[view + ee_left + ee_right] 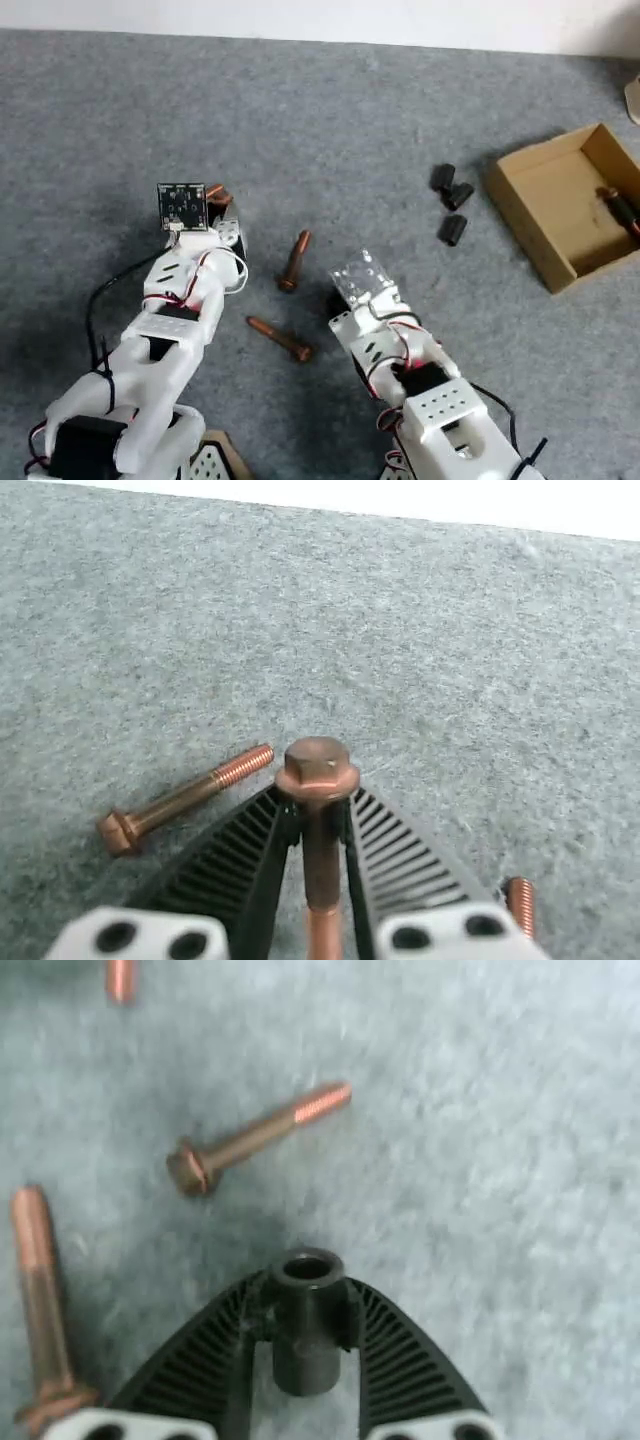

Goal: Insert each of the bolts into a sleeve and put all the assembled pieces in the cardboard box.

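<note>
Between the ribbed fingers of my left claw (316,805) sits a copper bolt (320,855). I have it pinched by the shank, the jaws drawn narrow around it. Its flanged hex head pokes out just past my fingertips, and the rest of the shank runs back toward my wrist. My right claw (305,1295) is clamped the same way on a black sleeve (303,1345). The sleeve's open bore faces out from the fingertips and its body is wedged between the two pads.

Out from there, on the grey felt-like surface (350,120) between my two claws, lie two more bolts. The farther loose bolt (294,262) lies nearly lengthwise away from me, with its head at the near end. The nearer loose bolt (280,338) lies slantwise, its head toward my right arm and its threaded tip toward my left. The two are close to each other but not touching, and neither touches a claw.

Farther off on my right side, beyond the right claw, three spare sleeves (459,195) sit in a loose cluster. Two of them are touching or nearly so, and the third lies a little apart on the near side. Just beside them, farther to the right, stands the cardboard box (518,225), open at the top and turned cornerwise to me. Inside it, against the far right side, lies one assembled piece (622,207), a copper head showing at the end of a black sleeve.
</note>
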